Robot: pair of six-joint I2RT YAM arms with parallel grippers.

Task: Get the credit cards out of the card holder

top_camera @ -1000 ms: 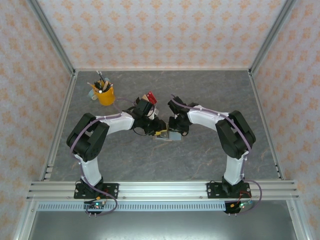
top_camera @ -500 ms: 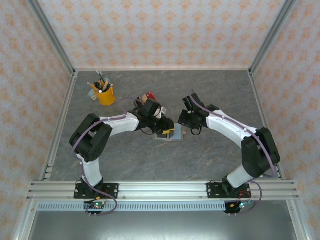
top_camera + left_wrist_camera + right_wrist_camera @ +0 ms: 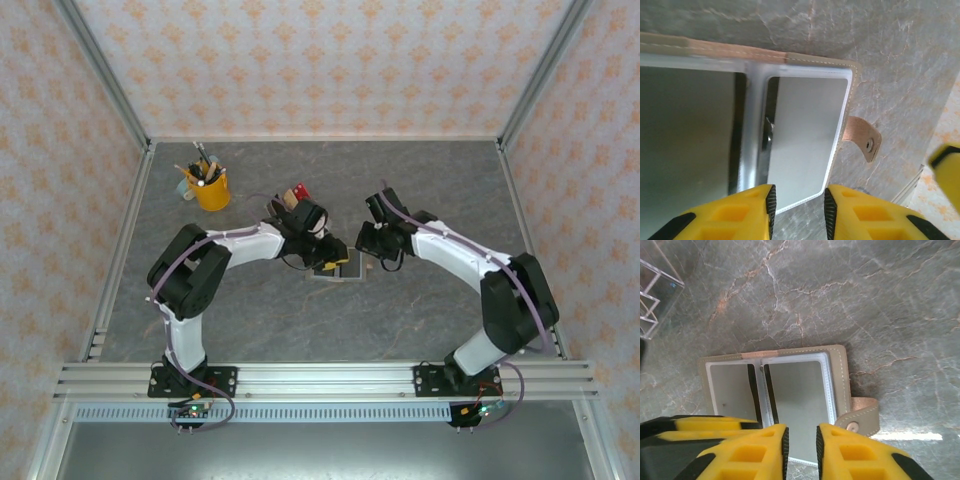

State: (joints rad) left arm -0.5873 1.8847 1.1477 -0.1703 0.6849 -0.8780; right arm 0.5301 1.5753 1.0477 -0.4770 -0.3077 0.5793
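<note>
Reached inward with the left arm (image 3: pixel 235 245) and the right arm (image 3: pixel 455 255), elbows bent outward, wrists tipped downward and close together. Pointed the left gripper (image 3: pixel 800 200) down, yellow fingers (image 3: pixel 745 210) parted by a narrow gap. Pointed the right gripper (image 3: pixel 801 437) down too, fingers parted by a slightly narrower gap.

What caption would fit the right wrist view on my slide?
Right gripper poised above the open card holder, which lies flat on the grey marble table.

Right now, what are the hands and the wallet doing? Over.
Left hand slightly open, empty, at holder edge. Right hand slightly open, empty, aimed at it. Holder open flat on table. Clear rack apart, nothing blocking.
</note>
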